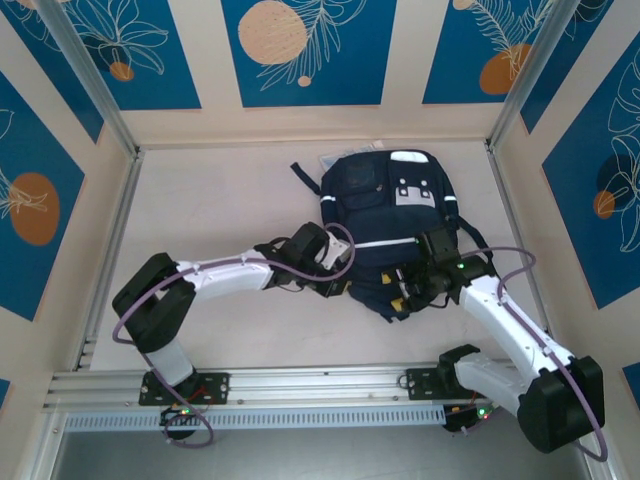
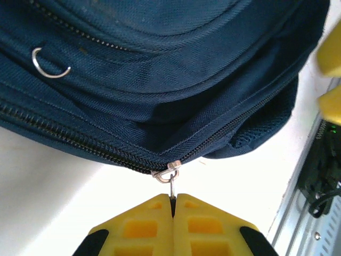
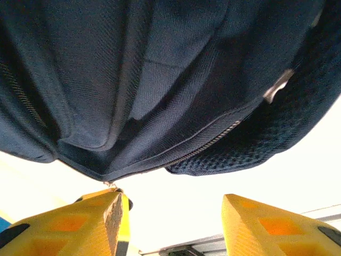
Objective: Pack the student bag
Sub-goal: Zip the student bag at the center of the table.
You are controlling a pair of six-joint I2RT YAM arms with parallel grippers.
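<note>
The student bag (image 1: 385,215), dark navy with white stripes and grey patches, lies flat at the back right of the table. My left gripper (image 1: 338,287) is at its near left edge. In the left wrist view the yellow jaws (image 2: 174,200) are shut on the metal zipper pull (image 2: 172,188), which hangs from the slider (image 2: 169,169) on the bag's (image 2: 160,64) zip. My right gripper (image 1: 402,296) sits at the bag's near right corner. In the right wrist view it (image 3: 170,213) stands open just short of the bag (image 3: 160,80), with nothing between the fingers.
An aluminium rail (image 1: 300,385) runs along the near table edge with both arm bases on it. Metal frame posts (image 1: 95,80) and patterned walls close in the left, right and back. A pale flat item (image 1: 335,160) peeks out at the bag's far left corner.
</note>
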